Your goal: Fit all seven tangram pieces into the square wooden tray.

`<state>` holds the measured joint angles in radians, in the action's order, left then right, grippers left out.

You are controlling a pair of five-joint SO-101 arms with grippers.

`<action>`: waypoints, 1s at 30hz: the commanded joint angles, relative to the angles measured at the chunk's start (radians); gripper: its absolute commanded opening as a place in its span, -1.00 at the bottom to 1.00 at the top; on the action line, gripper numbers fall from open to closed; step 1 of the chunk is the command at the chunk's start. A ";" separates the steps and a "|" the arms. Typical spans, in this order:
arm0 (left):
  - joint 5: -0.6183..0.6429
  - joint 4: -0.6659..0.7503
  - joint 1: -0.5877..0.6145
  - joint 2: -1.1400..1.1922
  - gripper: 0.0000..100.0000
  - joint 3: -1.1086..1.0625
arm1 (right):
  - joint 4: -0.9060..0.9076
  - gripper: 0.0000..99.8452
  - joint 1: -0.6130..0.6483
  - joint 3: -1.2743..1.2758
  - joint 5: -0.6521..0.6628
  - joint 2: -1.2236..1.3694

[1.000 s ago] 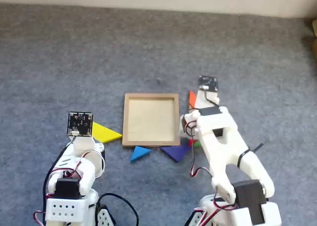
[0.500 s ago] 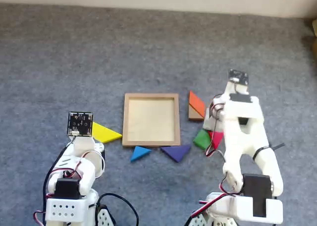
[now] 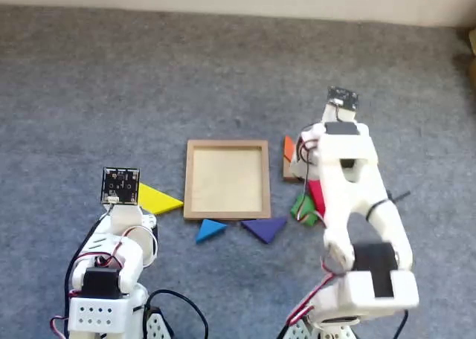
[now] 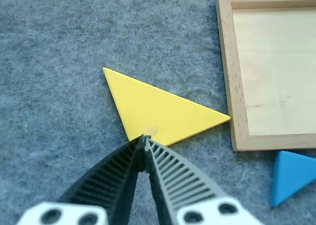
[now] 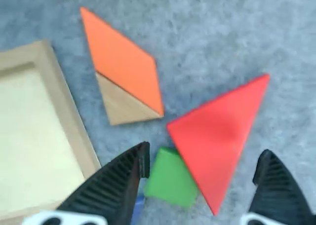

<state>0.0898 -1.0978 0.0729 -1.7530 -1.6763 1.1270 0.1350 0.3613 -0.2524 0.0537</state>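
The square wooden tray (image 3: 227, 179) lies empty at the centre of the grey carpet. A yellow triangle (image 4: 158, 111) lies against its left rim, and my left gripper (image 4: 144, 141) is shut with its tip at that triangle's near edge, holding nothing. Blue (image 3: 211, 229) and purple (image 3: 264, 228) triangles lie in front of the tray. To its right are an orange parallelogram (image 5: 123, 62), a wooden triangle (image 5: 121, 106), a red triangle (image 5: 222, 131) and a green square (image 5: 173, 178). My right gripper (image 5: 203, 161) hangs open above the red triangle and green square.
The right arm (image 3: 346, 183) covers part of the pieces right of the tray in the high view. Bare carpet (image 3: 149, 79) stretches behind and to both sides. A pale wall edge (image 3: 238, 1) runs along the far side.
The right arm swung right, away from the tray's edge, then came back a little to the left and farther out over the right-hand pieces. The left arm has stayed still.
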 commanded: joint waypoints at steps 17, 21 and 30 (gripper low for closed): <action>-0.008 -0.008 -0.008 -0.024 -0.98 -0.022 | 0.010 -0.35 -0.097 -0.156 -0.017 0.180; -0.008 -0.008 -0.008 -0.024 -0.98 -0.022 | 0.012 -0.44 -0.113 -0.131 -0.017 0.180; -0.008 -0.008 -0.008 -0.024 -0.98 -0.022 | 0.018 -0.49 -0.134 -0.110 -0.017 0.185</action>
<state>0.0898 -1.0978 0.0729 -1.7530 -1.6763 1.1301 0.0138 0.2555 -0.2616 0.2440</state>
